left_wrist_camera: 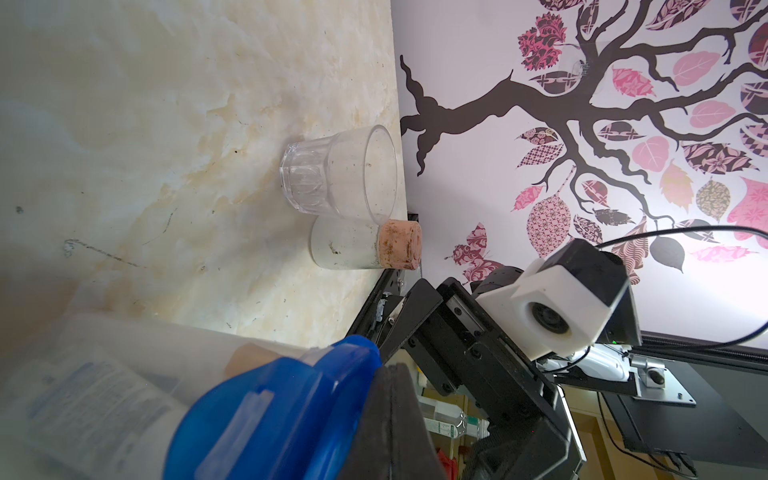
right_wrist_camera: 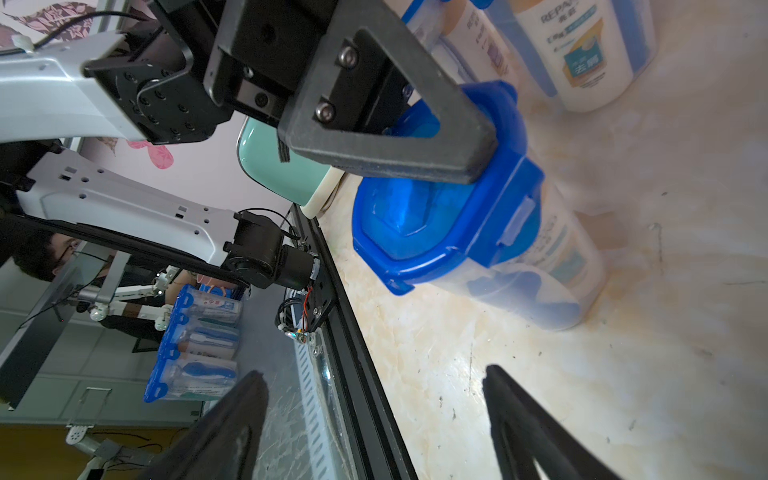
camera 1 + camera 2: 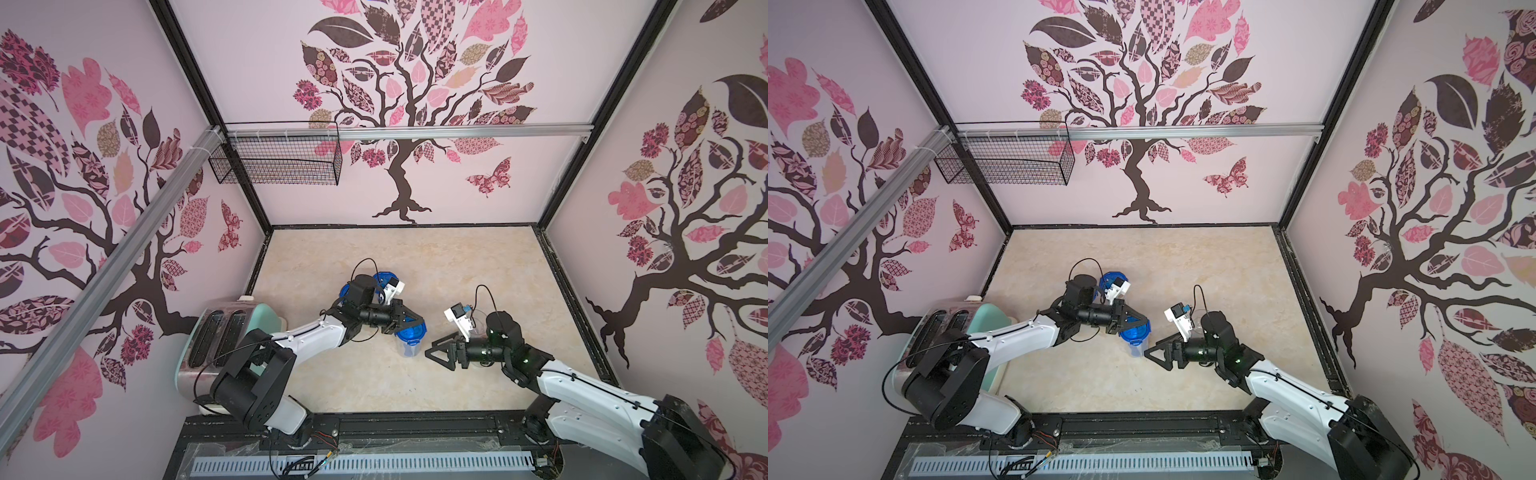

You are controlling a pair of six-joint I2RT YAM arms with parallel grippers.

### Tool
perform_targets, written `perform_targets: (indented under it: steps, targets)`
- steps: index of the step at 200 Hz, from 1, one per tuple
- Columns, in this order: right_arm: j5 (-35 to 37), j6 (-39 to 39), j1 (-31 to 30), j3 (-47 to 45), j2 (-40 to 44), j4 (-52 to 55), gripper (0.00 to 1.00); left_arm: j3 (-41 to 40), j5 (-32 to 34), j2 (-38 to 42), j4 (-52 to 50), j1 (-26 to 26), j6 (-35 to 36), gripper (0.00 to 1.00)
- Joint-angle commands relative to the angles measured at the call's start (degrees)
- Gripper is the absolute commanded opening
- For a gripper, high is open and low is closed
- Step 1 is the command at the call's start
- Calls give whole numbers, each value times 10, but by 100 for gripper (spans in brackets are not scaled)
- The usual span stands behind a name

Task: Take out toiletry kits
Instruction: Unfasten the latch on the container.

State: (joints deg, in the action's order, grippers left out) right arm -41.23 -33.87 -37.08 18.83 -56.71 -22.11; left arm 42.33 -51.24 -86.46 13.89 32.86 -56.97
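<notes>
The left gripper (image 2: pixel 478 160) is pinched tight on the blue lid (image 2: pixel 419 224) of a jar (image 2: pixel 536 291) on the table (image 2: pixel 623 395). A kit bottle (image 2: pixel 567 259) shows inside the jar. The right gripper (image 2: pixel 374 382) gapes wide and empty beside it. Behind, a white bottle (image 2: pixel 582 54) reads "REPA…".
</notes>
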Motion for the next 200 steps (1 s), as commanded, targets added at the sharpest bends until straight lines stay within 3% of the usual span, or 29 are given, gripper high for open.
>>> perform_targets:
  steps: [1, 87, 200]
  targets:
    - [-20, -49, -7, -13, -12, -94, 82, -28, 53, -39, -80, 0, 19, 0]
    - [12, -41, -67, -9, -87, -177, 80, -35, 56, -40, -78, 1, 20, 0]
    - [68, -74, -80, -3, -129, -233, 78, -42, 61, -39, -77, 2, 20, 0]
